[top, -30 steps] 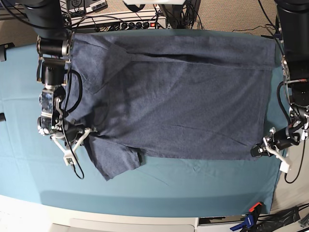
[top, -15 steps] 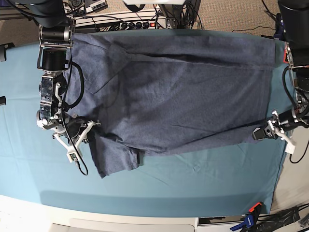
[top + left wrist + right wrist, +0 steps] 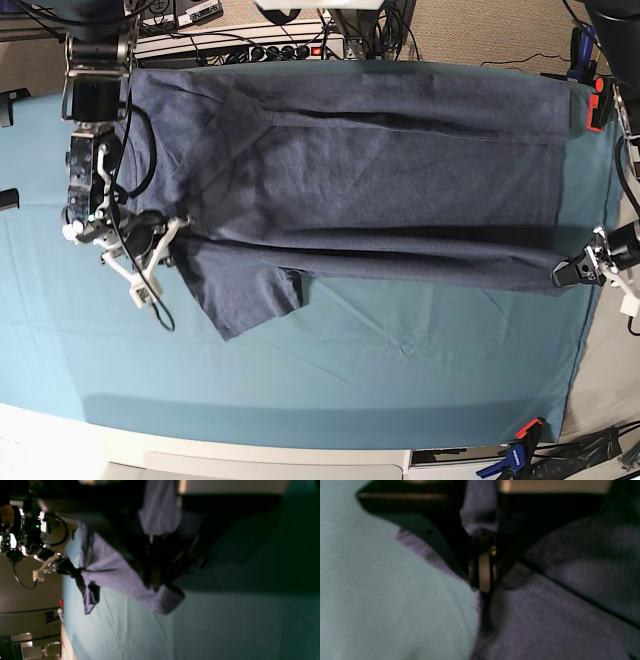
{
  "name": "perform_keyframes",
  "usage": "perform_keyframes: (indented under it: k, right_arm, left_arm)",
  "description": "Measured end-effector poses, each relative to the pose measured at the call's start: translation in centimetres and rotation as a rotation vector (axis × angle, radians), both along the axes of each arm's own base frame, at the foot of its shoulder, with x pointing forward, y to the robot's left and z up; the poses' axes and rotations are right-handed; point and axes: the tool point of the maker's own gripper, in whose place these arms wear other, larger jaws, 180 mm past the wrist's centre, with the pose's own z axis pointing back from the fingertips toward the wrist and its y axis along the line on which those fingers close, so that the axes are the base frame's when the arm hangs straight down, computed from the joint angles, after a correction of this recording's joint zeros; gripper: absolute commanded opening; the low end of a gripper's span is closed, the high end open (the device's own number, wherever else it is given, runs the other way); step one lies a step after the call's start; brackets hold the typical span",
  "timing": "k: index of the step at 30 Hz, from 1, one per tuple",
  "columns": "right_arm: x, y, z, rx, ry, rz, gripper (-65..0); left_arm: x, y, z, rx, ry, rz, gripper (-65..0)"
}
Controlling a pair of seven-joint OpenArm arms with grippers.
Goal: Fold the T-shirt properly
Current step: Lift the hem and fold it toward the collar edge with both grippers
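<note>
A big blue-grey shirt [image 3: 370,190] lies spread out on a teal cloth [image 3: 400,390]. The right gripper [image 3: 172,238] is closed on the shirt's near edge by the sleeve [image 3: 245,295]. The sleeve sticks out toward the front of the cloth. Far across the cloth, the left gripper [image 3: 562,274] pinches the shirt's other near corner. The near edge between the two grippers is pulled into a long line with a dark shadow above it. A fold line runs along the far part of the shirt. A power strip [image 3: 270,47] sits behind the cloth.
</note>
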Motion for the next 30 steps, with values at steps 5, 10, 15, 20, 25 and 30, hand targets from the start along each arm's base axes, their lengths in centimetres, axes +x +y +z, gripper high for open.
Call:
perform_keyframes:
  k: [5, 10, 15, 20, 25, 30]
  right_arm:
    - [-1.7, 0.1, -0.3, -0.023, 0.004, 0.024, -65.0]
    - [-3.4, 0.4, -0.4, -0.057, 0.017, 0.056, -65.0]
    - [-4.7, 1.1, -0.3, -0.076, 0.020, 0.085, -65.0]
    - [-5.5, 0.4, -0.5, -0.095, 0.036, 0.090, -65.0]
    - [-6.0, -1.0, -0.4, -0.120, 0.048, 0.094, -65.0]
    - [-6.0, -1.2, -0.2, -0.126, 0.045, 0.096, -65.0]
  left_arm:
    - [-2.3, -0.3, -2.1, 0.000, 0.070, -0.028, -65.0]
    - [-4.7, -0.4, -4.1, -0.001, 0.132, -0.035, -65.0]
    - [-5.3, -0.6, -4.1, 0.025, 0.122, -0.067, -65.0]
    - [-5.4, 0.0, -3.6, 0.050, 0.114, -0.081, -65.0]
    - [-5.7, 1.1, -3.2, 0.071, 0.118, -0.077, -65.0]
    - [-5.6, 1.5, -2.6, 0.087, 0.105, -0.084, -65.0]
